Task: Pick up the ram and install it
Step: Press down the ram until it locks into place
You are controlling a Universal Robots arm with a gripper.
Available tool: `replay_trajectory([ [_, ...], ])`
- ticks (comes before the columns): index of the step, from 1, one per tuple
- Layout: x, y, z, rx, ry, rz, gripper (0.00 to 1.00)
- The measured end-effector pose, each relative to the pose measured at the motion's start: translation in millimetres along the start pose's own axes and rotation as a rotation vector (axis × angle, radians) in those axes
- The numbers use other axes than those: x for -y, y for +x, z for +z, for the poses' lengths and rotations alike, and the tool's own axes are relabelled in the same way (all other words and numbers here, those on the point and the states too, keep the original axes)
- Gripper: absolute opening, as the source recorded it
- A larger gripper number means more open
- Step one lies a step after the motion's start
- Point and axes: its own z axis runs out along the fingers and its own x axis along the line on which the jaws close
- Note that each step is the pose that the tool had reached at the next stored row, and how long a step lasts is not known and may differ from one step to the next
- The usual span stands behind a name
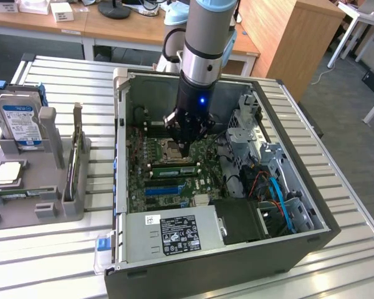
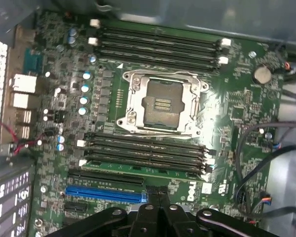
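Gripper [image 1: 186,149] closed, empty, hovering just above the motherboard [image 2: 237,113] inside the open case [image 1: 287,246]. The ram [image 2: 138,169] sits in the slot nearest the gripper; seating looks done, latches unclear.

In the exterior view the arm [image 1: 209,37] is cut off by the upper edge and hides part of the motherboard [image 1: 168,180] behind the tool [image 1: 184,152]. The holder [image 1: 31,180] on the bench [image 1: 336,261] runs off the exterior view's left. Print on the power supply label [image 1: 179,235] is too small to read. In the wrist view the tool's fingers [image 2: 160,217] are cropped by the picture's edge.
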Motion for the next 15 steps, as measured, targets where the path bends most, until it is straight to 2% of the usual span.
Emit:
replay_trajectory([
  [6, 0.0, 0.0, 0.9, -0.0025, 0.0009, 0.081, 0.11],
  [9, 0.0, 0.0, 1.5, -0.0064, 0.0013, 0.115, 0.11],
  [15, -0.1, 0.0, 1.7, -0.0068, 0.0011, 0.12, 0.11],
])
